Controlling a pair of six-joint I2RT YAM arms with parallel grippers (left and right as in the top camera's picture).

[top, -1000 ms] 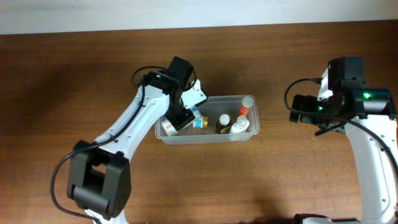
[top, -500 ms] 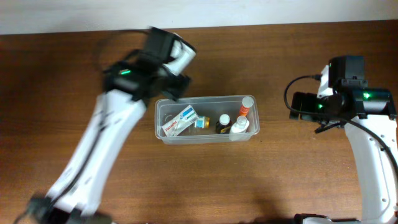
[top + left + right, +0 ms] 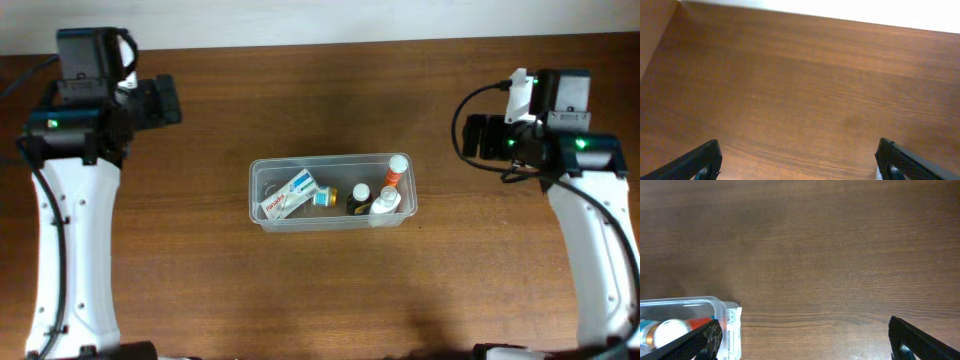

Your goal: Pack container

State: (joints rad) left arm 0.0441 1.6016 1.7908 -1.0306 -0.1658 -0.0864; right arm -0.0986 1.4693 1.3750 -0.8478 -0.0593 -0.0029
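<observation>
Overhead, the container [image 3: 325, 160] sits on the surface [image 3: 330, 300] between the two arms, well apart from both. The left jaws and right jaws each gape wide, holding nothing. It looks light, thin-walled and slick, likely to flex. A pinch over the short rim nearest the right jaws seems safest — the bottles [image 3: 360, 197] inside may shift.

clear container [image 3: 332, 219] mid-table, holding items

A robot lab bench — two arms [image 3: 60, 230] at a wooden table [image 3: 320, 290], white wall [image 3: 300, 20] behind
</observation>
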